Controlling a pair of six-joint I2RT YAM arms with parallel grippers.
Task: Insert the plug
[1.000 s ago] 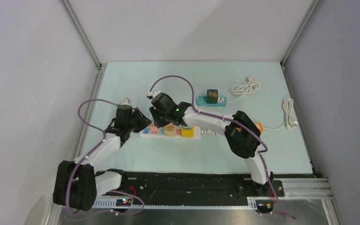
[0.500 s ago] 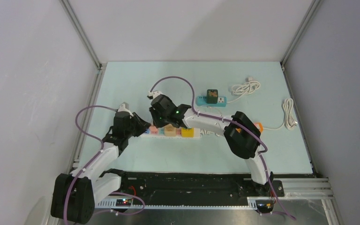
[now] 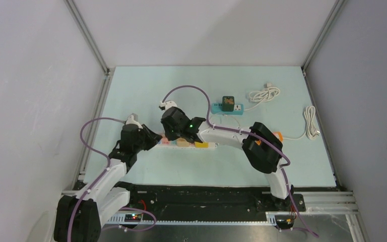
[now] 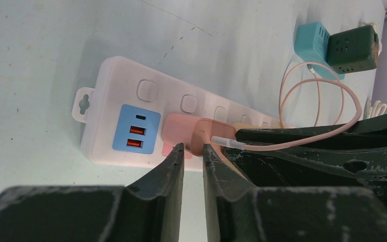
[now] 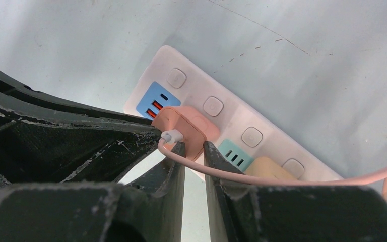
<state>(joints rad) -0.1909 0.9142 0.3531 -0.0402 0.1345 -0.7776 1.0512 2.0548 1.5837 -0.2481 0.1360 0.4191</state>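
Observation:
A white power strip (image 3: 205, 145) with coloured sockets lies mid-table, also in the left wrist view (image 4: 126, 91) and the right wrist view (image 5: 216, 85). A pink plug (image 4: 191, 132) with a pink cable (image 4: 327, 93) sits on the strip's pink socket beside the blue USB block (image 4: 136, 130); it also shows from the right wrist (image 5: 181, 123). My left gripper (image 4: 192, 151) has its jaws almost together with nothing between them, tips at the plug's near edge. My right gripper (image 5: 194, 147) is likewise closed to a slit at the plug, and the cable (image 5: 282, 179) lies across its fingers.
A teal socket cube with a dark green adapter (image 3: 227, 104) stands behind the strip. Coiled white cables lie at the back right (image 3: 263, 94) and far right (image 3: 310, 121). Both arms crowd the strip's left end. Walls close off both table sides.
The left arm has drawn back toward the near edge. The right gripper has stayed over the strip's left end. Both sets of tips now meet at the pink plug.

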